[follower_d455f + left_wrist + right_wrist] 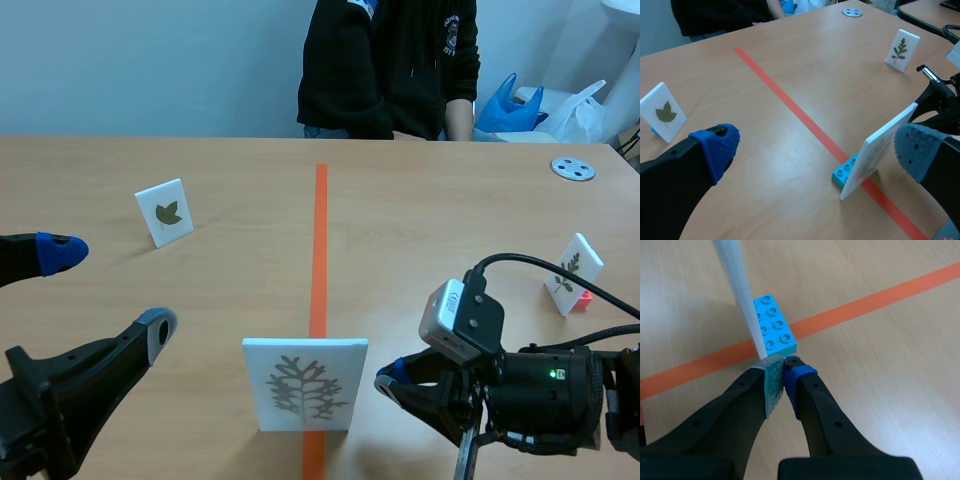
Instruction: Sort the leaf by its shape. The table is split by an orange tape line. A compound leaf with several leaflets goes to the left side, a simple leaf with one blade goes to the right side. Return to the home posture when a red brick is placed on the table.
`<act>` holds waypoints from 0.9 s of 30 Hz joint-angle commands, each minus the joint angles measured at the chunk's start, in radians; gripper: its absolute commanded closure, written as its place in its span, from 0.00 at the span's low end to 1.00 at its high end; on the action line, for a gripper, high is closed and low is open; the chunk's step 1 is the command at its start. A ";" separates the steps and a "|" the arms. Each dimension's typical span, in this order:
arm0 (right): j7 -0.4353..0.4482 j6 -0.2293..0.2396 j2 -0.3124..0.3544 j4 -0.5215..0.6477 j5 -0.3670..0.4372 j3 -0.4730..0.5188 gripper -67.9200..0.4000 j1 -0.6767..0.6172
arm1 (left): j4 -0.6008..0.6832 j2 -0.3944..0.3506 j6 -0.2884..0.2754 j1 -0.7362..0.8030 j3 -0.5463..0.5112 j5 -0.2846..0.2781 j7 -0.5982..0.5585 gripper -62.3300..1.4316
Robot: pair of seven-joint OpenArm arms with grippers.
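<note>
Right wrist view: we see right gripper [784, 365] low, closed, tips at leaf card [737, 285]; left gripper [818, 147] gapes empty; card top cropped.

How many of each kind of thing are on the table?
Leaf cards: 3
Toy bricks propping the cards: 3
Grey disc: 1
Total: 7
</note>
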 commanded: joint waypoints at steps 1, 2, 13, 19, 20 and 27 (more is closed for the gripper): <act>0.029 0.008 0.008 0.017 -0.014 0.000 0.98 0.013 | 0.010 0.002 -0.002 0.000 -0.005 -0.009 -0.013 0.00; 0.029 0.008 0.008 0.016 -0.014 0.000 0.98 0.013 | 0.010 0.002 -0.002 0.000 -0.005 -0.009 -0.013 0.00; 0.033 0.008 0.009 0.016 -0.014 0.000 0.98 0.013 | 0.010 0.002 -0.002 0.000 -0.005 -0.009 -0.013 0.00; 0.064 0.008 0.023 0.017 -0.014 0.009 0.98 0.012 | 0.010 0.002 -0.002 0.000 -0.005 -0.009 -0.013 0.00; 0.072 0.008 0.031 0.017 -0.014 0.010 0.98 0.012 | 0.010 0.002 -0.002 0.000 -0.005 -0.009 -0.013 0.00; 0.111 0.008 0.082 0.024 -0.013 0.073 0.98 -0.002 | 0.010 0.002 -0.002 0.000 -0.005 -0.009 -0.011 0.00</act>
